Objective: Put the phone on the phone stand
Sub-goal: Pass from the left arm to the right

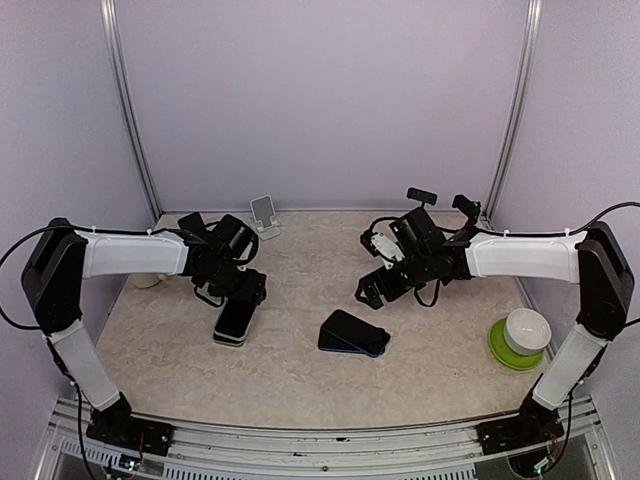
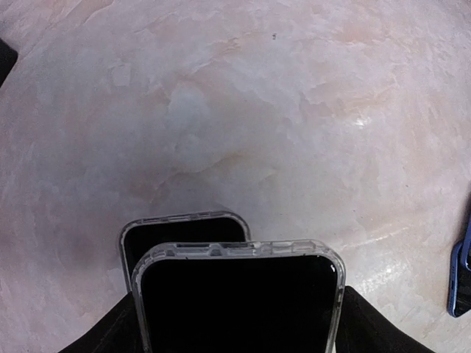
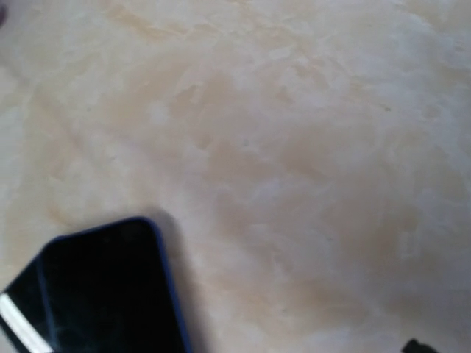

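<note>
Clear-cased phone (image 2: pixel 235 301) pinched across its width in my left gripper (image 1: pixel 238 295) (right gripper (image 1: pixel 372 288) wide open, empty); a second phone (image 2: pixel 184 234) half hidden beneath could drag along, and a slipping grip might knock over the light stand (image 1: pixel 264 212) at the far edge

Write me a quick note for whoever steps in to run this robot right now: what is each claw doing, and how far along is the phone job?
Left gripper: closed, it seems, on the sides of the clear-cased phone, low over the table. A second clear-cased phone lies under or just behind it.
Right gripper: open, empty, hovering beside the blue-cased phone.
Phone stand: empty, at the back edge, beyond the left gripper.
Done: phone apparently grasped.
Left: lift it, carry it to the stand, set it there, let go.
</note>
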You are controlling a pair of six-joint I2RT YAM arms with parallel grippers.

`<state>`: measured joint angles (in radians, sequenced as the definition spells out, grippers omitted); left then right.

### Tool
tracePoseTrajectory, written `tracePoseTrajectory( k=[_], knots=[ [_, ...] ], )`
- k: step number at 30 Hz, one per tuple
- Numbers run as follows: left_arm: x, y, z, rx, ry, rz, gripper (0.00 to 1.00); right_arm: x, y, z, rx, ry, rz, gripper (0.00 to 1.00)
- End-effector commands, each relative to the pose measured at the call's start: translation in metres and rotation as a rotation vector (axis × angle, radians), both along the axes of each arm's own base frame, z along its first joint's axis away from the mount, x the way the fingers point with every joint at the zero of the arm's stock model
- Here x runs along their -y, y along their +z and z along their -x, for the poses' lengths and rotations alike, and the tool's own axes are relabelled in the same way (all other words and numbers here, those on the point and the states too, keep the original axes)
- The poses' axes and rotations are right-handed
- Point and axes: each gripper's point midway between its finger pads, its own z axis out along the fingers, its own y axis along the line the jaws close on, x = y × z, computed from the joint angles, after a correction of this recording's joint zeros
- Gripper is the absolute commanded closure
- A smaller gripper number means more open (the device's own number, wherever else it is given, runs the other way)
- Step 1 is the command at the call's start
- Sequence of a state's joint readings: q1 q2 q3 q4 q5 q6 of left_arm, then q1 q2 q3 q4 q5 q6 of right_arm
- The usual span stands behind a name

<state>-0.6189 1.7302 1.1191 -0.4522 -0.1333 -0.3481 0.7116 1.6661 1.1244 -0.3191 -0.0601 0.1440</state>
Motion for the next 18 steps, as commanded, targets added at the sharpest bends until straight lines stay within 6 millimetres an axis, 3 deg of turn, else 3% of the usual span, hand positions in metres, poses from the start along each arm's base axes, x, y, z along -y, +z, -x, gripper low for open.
tracePoseTrajectory(
  k=[1,9,18],
  knots=[
    [0.031,0.031,0.007,0.102,-0.142,0.045,0.45,-0.024,0.032,0.008,-0.014,0.056,-0.145,0.00],
    [0.076,0.058,0.036,0.185,-0.349,0.088,0.48,-0.062,0.064,0.027,-0.133,0.159,-0.378,0.00],
    [0.128,0.099,0.086,0.344,-0.602,0.131,0.48,-0.090,0.075,0.045,-0.302,0.245,-0.542,0.00]
  ],
)
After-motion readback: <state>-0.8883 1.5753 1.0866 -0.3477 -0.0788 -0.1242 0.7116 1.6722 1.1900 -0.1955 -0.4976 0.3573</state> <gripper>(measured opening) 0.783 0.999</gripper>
